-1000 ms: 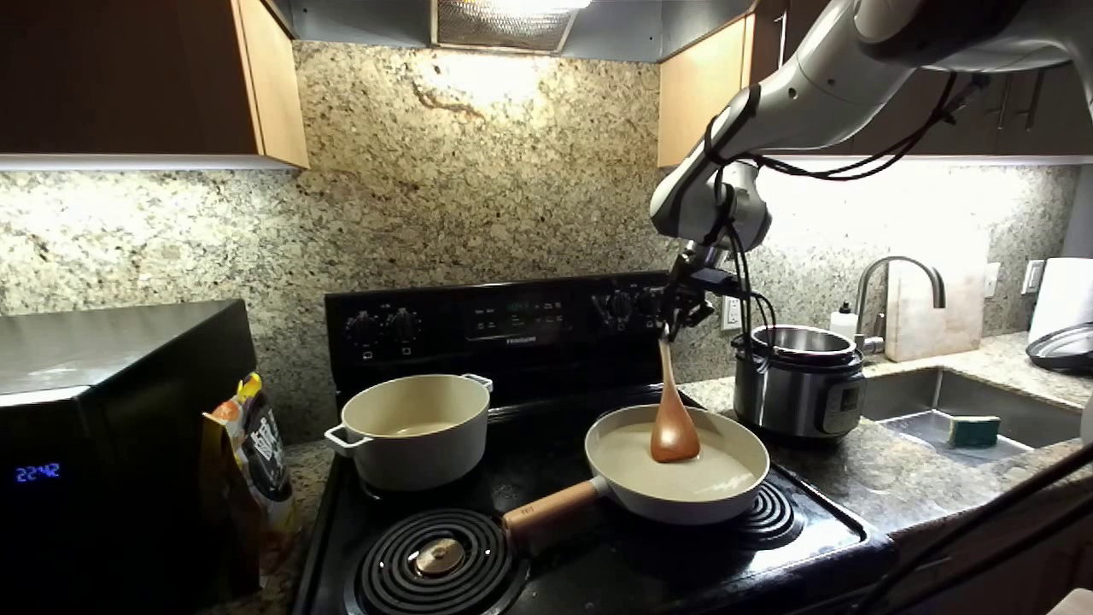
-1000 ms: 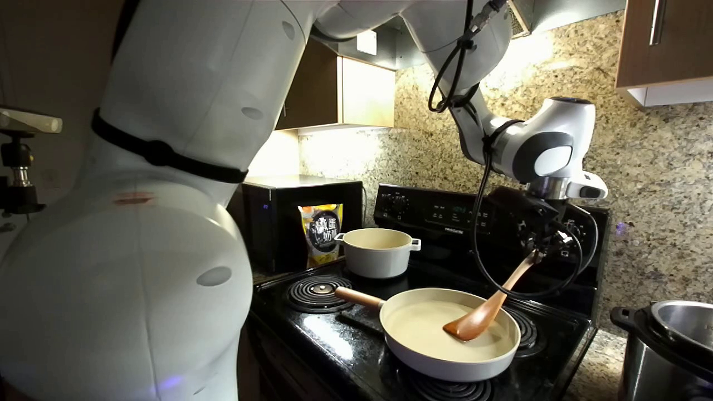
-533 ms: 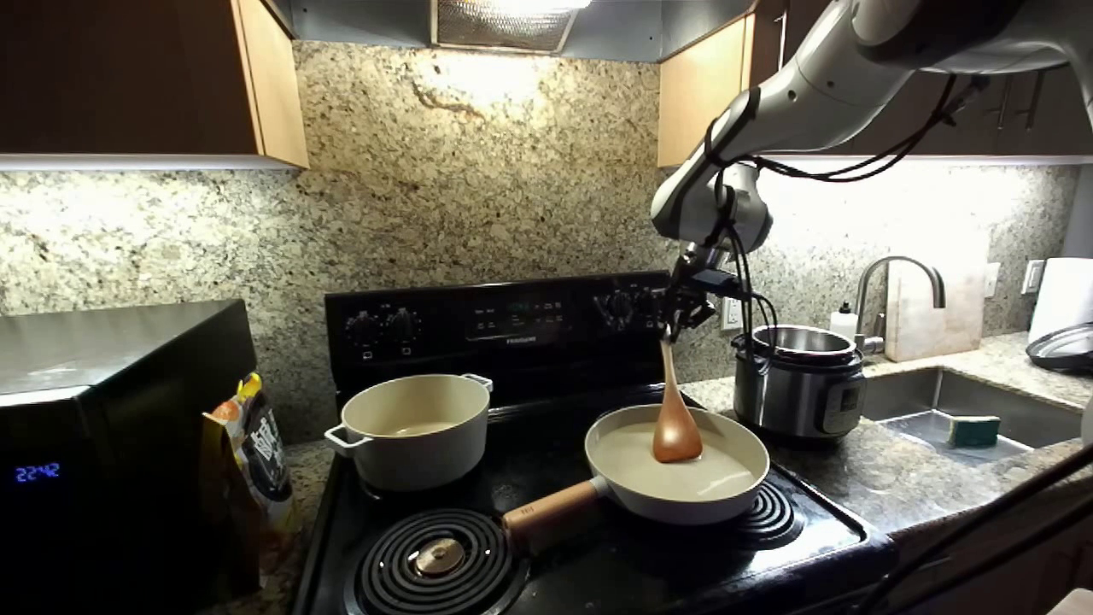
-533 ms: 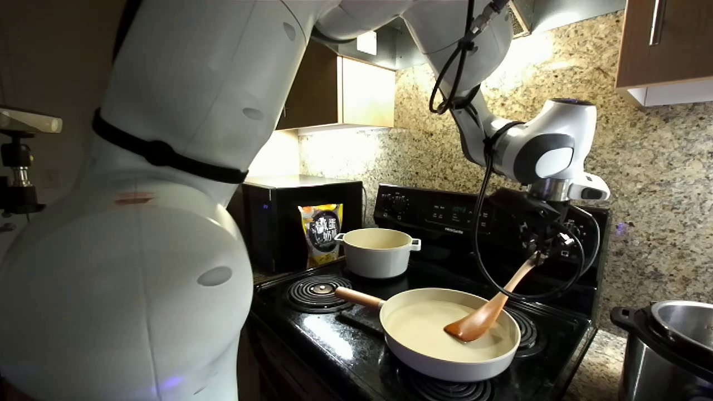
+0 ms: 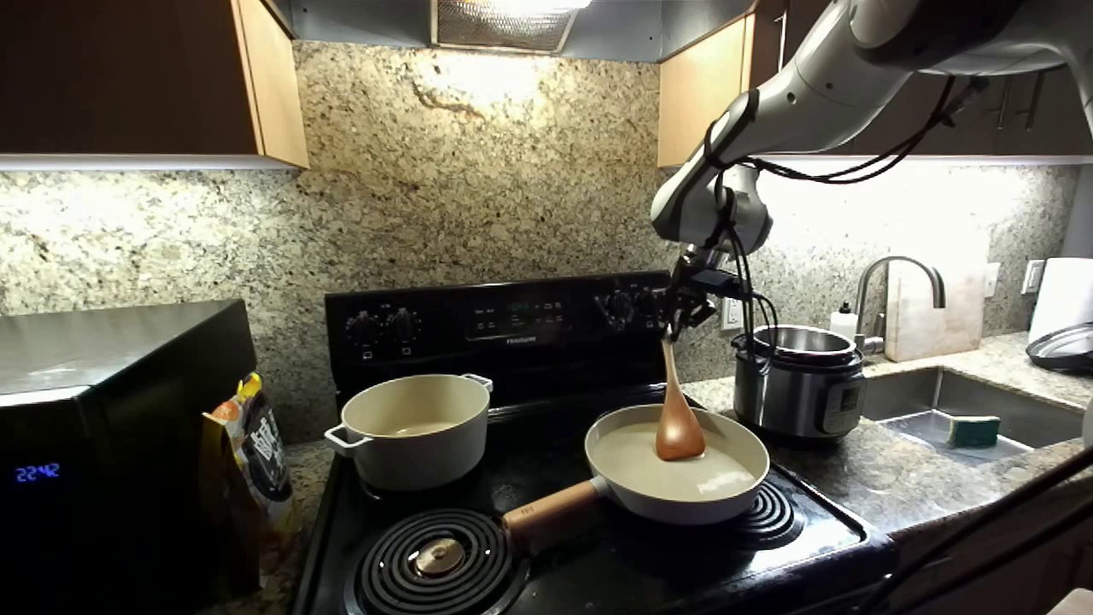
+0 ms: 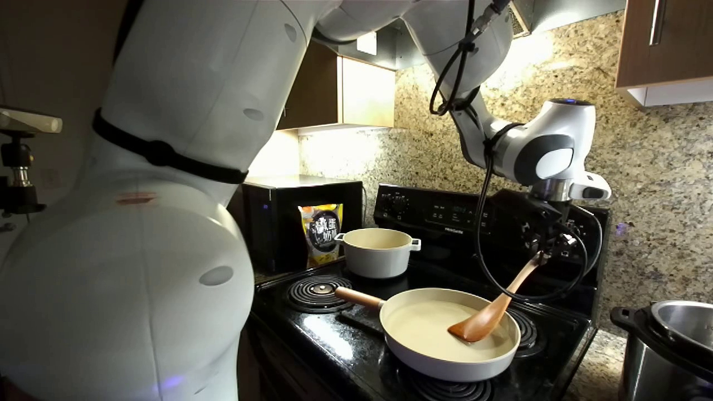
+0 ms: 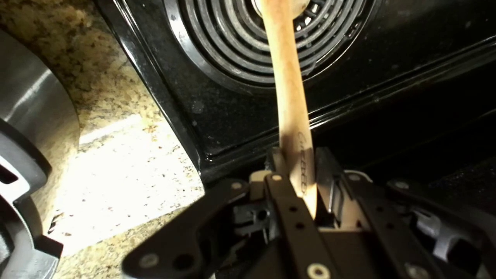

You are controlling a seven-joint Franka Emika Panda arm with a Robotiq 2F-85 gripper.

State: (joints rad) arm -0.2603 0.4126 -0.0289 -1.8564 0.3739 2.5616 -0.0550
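The wooden spatula (image 6: 484, 321) has edged right in both exterior views; the end effector (image 7: 298, 159) grips its handle (image 7: 290, 97). In an exterior view the spatula slants down-left into the frying pan (image 6: 426, 365), lower centre-right.

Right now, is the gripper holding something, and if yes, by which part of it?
Yes, the gripper holds the wooden spatula by the upper end of its handle.

This is a kitchen because it has a black stove (image 5: 598, 568) with round burners (image 5: 438, 555), a pot (image 5: 424, 463) and a pan (image 5: 676, 511) on top, a sink (image 5: 1016, 401) with a sponge (image 5: 973, 431) in it, a tap (image 5: 938, 290), and cupboards (image 5: 128, 77) on the wall (image 5: 478, 179).
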